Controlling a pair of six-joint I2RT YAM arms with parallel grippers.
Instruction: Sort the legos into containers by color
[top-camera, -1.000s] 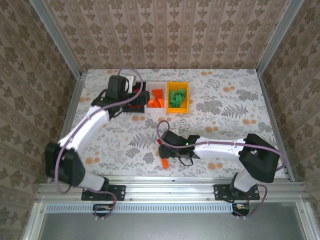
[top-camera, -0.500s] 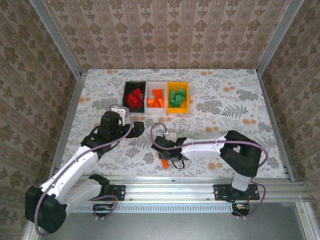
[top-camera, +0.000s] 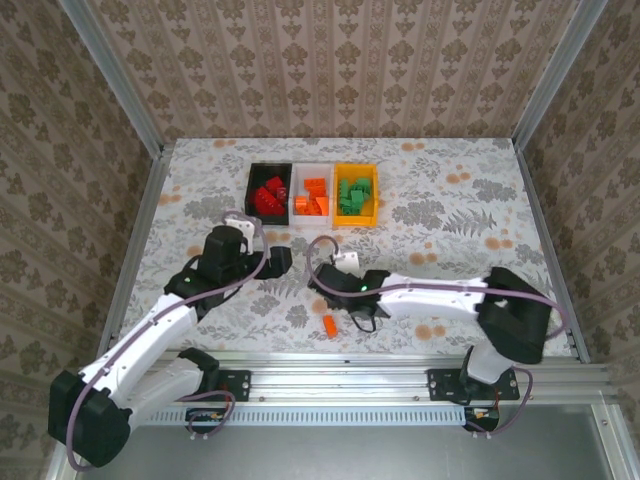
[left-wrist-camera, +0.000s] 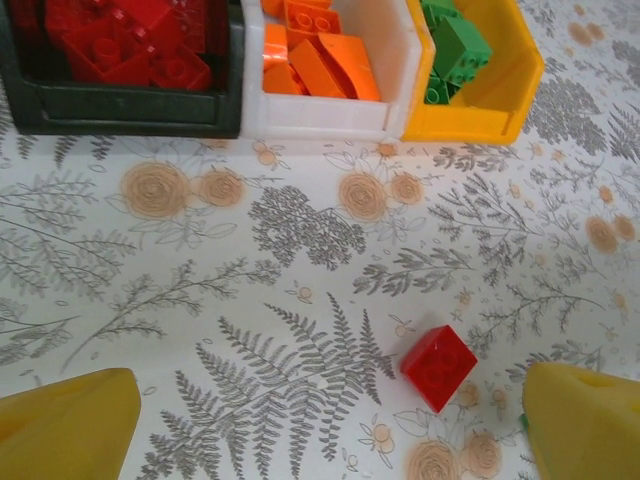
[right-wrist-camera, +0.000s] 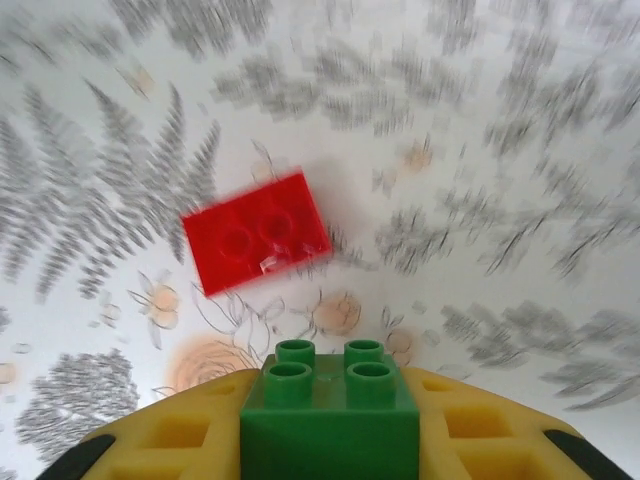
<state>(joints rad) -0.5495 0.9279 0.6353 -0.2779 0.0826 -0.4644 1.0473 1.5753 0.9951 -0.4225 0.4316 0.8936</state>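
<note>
From above, three joined bins sit toward twelve o'clock on the flowered table (top-camera: 450, 215): the black bin (top-camera: 254, 178) with red bricks (top-camera: 268, 197), the white bin (top-camera: 313, 171) with orange bricks (top-camera: 314, 198), and the yellow-orange bin (top-camera: 356, 221) with green bricks (top-camera: 353, 197). The left gripper (top-camera: 285, 258) and right gripper (top-camera: 325, 283) hover near each other mid-table, and from this height I cannot tell how their jaws stand. A loose orange brick (top-camera: 328, 326) lies at six o'clock from the right gripper. In the left wrist view, the yellow fingertips (left-wrist-camera: 70, 425) stand wide apart at the lower corners, holding nothing. A single red brick (left-wrist-camera: 438, 367) lies flat on the table at about five o'clock, nearer the right-hand fingertip, and the three bins run along the top edge. The right wrist view is blurred, but a green brick (right-wrist-camera: 330, 405) sits studs-up at six o'clock, clamped between the yellow pads (right-wrist-camera: 175, 430). The red brick lies on the table at about eleven o'clock from it, apart from the gripper.
</note>
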